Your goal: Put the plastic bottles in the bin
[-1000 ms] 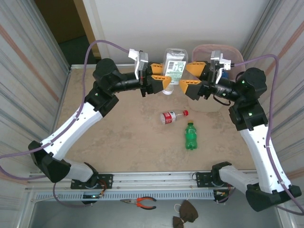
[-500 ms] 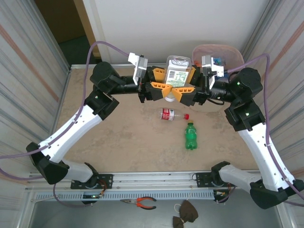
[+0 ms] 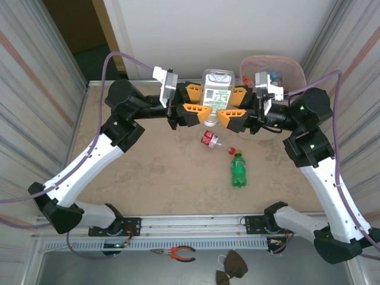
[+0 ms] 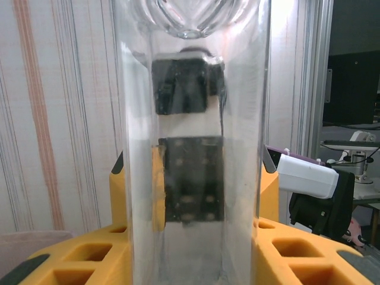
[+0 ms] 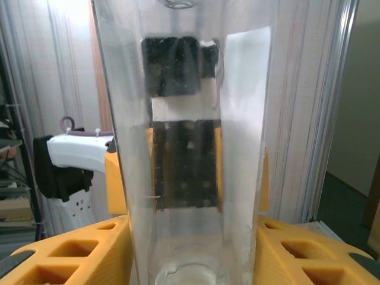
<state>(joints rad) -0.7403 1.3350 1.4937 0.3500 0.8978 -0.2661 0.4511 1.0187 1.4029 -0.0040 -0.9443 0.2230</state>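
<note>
Left claw (image 3: 200, 100) and right claw (image 3: 229, 104) both clamp the clear bottle (image 3: 217, 94), upper centre. If I release the left too soon, it could slip and drop short of the bin (image 3: 292, 66).

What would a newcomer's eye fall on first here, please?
A clear bottle hangs in mid-air at the far middle, the left gripper and right gripper clamped on it from opposite sides. The pink bin stands just right of it; a red-labelled bottle and a green bottle lie on the table.
</note>
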